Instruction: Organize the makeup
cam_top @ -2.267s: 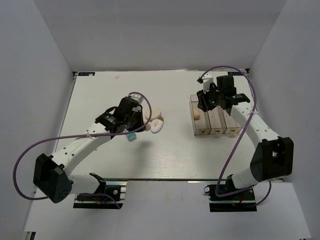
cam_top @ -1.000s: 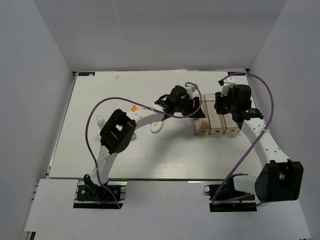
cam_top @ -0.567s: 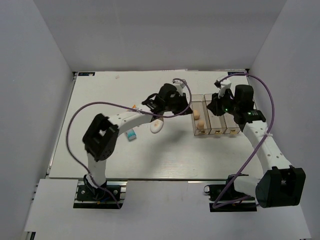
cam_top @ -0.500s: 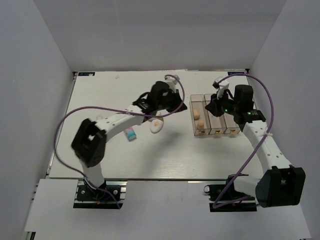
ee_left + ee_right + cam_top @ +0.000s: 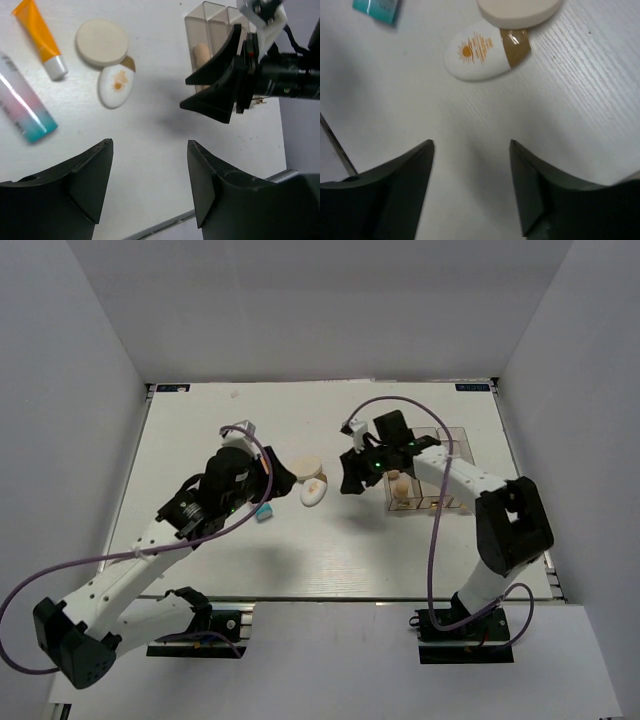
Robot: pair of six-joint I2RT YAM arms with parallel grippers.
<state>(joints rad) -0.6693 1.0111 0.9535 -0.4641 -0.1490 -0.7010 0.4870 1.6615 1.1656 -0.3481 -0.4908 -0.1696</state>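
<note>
Now the right gripper (image 5: 471, 145), jaws apart and empty, hangs near the oval piece (image 5: 480, 55), which lies against the compact (image 5: 520, 10). It should straddle the oval's narrow width, clear of the compact. The left gripper (image 5: 150, 145) likewise gapes, empty.

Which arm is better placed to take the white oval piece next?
Right, probably: the open right gripper faces the white oval piece, which lies just ahead of its finger gap. From the left gripper, also open, the piece sits off to one side.
</note>
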